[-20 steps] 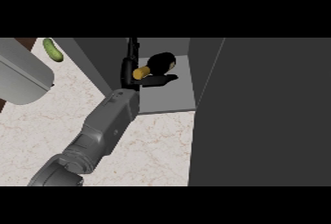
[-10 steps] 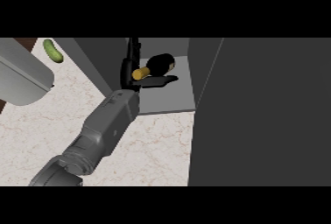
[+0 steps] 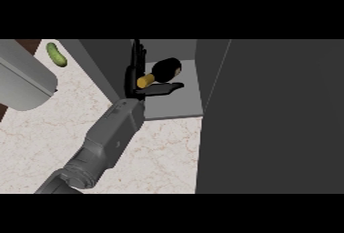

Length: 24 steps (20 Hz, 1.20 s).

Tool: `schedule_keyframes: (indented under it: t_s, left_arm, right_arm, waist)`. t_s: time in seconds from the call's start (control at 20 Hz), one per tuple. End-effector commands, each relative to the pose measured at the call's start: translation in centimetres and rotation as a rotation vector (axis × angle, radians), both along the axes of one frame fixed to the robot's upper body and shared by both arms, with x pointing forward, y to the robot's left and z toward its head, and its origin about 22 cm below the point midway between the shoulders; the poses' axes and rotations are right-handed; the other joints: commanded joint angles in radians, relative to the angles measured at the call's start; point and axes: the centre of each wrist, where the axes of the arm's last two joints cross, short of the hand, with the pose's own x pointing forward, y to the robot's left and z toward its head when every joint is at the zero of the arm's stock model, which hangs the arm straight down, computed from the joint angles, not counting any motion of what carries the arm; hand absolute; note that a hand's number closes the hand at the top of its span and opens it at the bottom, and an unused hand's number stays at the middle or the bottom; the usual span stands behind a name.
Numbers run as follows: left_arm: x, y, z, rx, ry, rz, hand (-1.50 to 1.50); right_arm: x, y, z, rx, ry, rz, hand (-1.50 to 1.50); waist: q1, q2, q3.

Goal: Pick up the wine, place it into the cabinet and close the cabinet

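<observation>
The wine bottle (image 3: 166,68), dark with a yellow neck, lies on the grey floor of the open cabinet (image 3: 176,107) with its neck pointing toward my left hand (image 3: 136,78). That hand reaches into the cabinet on a grey forearm coming from the lower left. Its fingers stand straight along the cabinet's left wall and the thumb (image 3: 161,88) sticks out just below the bottle's neck. The hand touches or nearly touches the neck without curling round it. My right hand does not show.
The cabinet's dark door (image 3: 269,118) stands open and fills the right half of the view. A pale rounded container (image 3: 23,84) and a green vegetable (image 3: 56,53) sit at the upper left. Marble counter (image 3: 161,154) lies below the cabinet.
My left hand has drawn back a little toward me, its thumb now lower under the neck. The bottle has stayed in the cabinet.
</observation>
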Motion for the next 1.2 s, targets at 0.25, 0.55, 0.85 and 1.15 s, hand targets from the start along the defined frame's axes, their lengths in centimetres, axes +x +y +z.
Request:
schedule_keyframes:
  t_s: [0.25,0.55,0.85,1.15]
  left_arm:
    - [-5.0,-1.9,-3.1,-0.027,0.06,-0.033,-1.5]
    - [-9.7,-4.3,-3.4,-0.008,0.032,-0.047,-1.5]
    - [-14.3,-7.2,-1.2,-0.039,0.001,-0.066,-1.5]
    - [-17.7,-5.8,-0.5,-0.072,-0.048,-0.053,-1.5]
  right_arm:
    - [-1.1,-1.4,0.8,0.002,-0.014,-0.029,-1.5]
    - [-1.8,-1.6,1.4,-0.003,-0.021,-0.064,-1.5]
    - [-3.0,-2.4,0.5,-0.006,-0.013,-0.086,-1.5]
    - [-1.7,-2.1,0.1,0.007,-0.002,-0.098,-1.5]
  waist:
    - [0.04,-0.009,0.0]
    - [0.075,-0.009,0.0]
    - [0.074,-0.009,0.0]
    - [0.08,-0.006,0.0]
